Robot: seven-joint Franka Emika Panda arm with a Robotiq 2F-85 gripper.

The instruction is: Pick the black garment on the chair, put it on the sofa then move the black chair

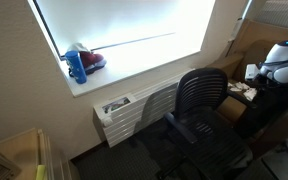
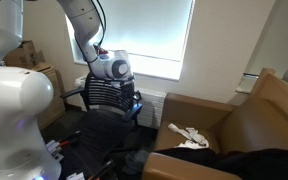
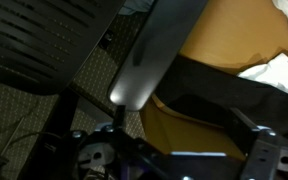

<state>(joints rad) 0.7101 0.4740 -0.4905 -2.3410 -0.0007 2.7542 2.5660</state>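
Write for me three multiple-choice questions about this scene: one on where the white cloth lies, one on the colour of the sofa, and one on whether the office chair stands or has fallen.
1. The white cloth lies: A on the floor; B on the sofa seat; C on the windowsill.
2. The sofa is: A green; B white; C brown.
3. The chair: A stands upright; B lies on its side; C is upside down.
Key: B, the cloth rests on the seat cushion; C, the upholstery is brown; A, the backrest points up.
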